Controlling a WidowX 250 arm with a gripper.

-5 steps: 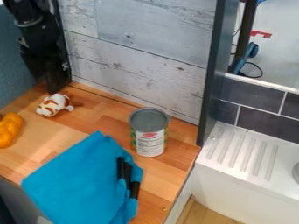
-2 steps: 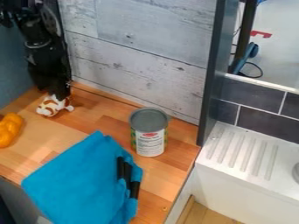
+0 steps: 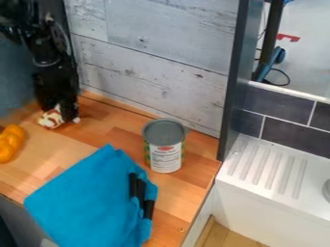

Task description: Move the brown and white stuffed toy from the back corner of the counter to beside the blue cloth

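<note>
Claw (image 3: 59, 114) is low at the far left of the counter (image 3: 190, 190), right at the small toy (image 3: 49, 119), and covers part of it. The claw is apart, not clamped on the toy; I cannot tell whether they touch.

Handling, my judgement: the toy looks soft and stuffed, so I want it centred under the claw, the thick middle rather than an end. Closing should be gentle; a plush body likely squashes and could roll out if caught off-centre. I keep clearance from the wall (image 3: 151, 53) close behind, and check the hold before any lift.

Materials: toy is rounded, white with reddish-brown patches. Near left of it lies an orange, lumpy, smooth-looking thing (image 3: 9, 144). Counter is blocky, warm-toned wood. Blue cloth (image 3: 84, 202) lies nearer, matte and creased, with black strips (image 3: 140, 189) along its right side. Upright can (image 3: 166, 157) stands just beyond the cloth to the right: cylindrical, grey top, pale label. Wall boards are whitewashed, grained and knotted.
</note>
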